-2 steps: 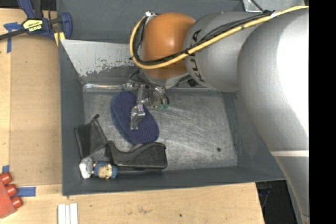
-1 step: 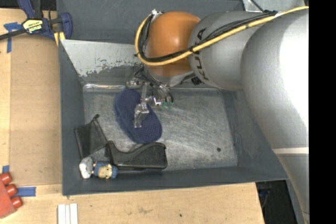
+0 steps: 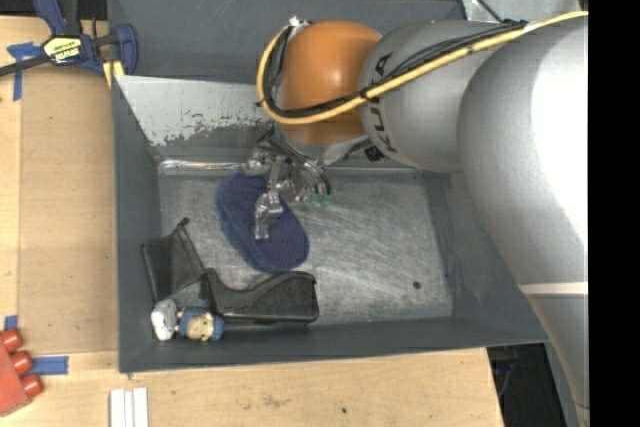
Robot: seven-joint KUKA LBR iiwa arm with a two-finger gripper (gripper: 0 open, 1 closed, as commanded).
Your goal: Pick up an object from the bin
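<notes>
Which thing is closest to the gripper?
The dark blue cloth mid-bin, under the gripper; the black pieces and toy figure sit in the corner.

We see the bin [image 3: 300,351] with a soft cloth thing [image 3: 283,250] lying on its floor, a bit left of the middle. The hand [image 3: 265,223] is right over the cloth thing, above its middle. We cannot tell if they touch. The arm [image 3: 480,105] comes in over the bin's right edge. A little doll [image 3: 186,322] lies in the front left corner. A flat wedge thing [image 3: 268,300] lies just to the doll's right, along the front wall and just in front of the cloth thing. A bent flap [image 3: 168,265] stands behind the doll, near the left wall.
</notes>
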